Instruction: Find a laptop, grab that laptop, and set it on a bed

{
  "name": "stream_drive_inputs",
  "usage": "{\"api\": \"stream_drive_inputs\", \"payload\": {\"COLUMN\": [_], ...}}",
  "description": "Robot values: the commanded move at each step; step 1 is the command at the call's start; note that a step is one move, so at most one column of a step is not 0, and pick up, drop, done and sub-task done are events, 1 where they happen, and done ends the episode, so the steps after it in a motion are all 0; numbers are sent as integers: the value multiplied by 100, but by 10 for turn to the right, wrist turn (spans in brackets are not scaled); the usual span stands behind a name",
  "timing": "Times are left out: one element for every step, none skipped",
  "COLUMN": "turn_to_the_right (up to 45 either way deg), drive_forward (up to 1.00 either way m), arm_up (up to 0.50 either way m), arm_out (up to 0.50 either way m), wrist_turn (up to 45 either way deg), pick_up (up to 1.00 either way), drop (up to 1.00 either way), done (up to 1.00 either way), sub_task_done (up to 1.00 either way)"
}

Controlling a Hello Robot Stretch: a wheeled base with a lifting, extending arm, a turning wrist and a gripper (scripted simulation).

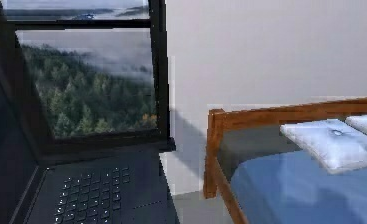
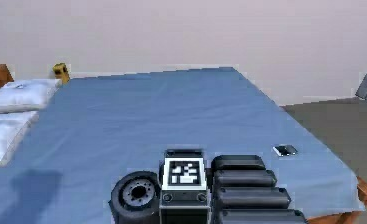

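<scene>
Nearby, laptop [image 1: 86, 100] open toward camera.

No words, numbers or brand marks can be read anywhere. The window shows a misty forest with no lettering, and the characters on the laptop's keyboard [image 1: 96, 195] are too small to make out. The white square [image 2: 184, 172] on the arm [image 2: 246, 190] bears only a black block pattern.

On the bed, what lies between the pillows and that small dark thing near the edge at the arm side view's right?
Nothing: in the arm side view, the bed is bare blue sheet from the pillows to the small dark thing.
</scene>
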Motion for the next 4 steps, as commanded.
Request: {"api": "stream_drive_inputs", "payload": {"turn_to_the_right": [-210, 0, 0, 0], "drive_forward": [0, 0, 0, 0], "arm_up": [0, 0, 0, 0], "arm_out": [0, 48, 0, 0], "wrist_turn": [0, 0, 450, 450], "pick_up": [0, 0, 0, 0], "drop": [0, 0, 0, 0], "done": [0, 0, 0, 0], "sub_task_done": [0, 0, 0, 0]}}
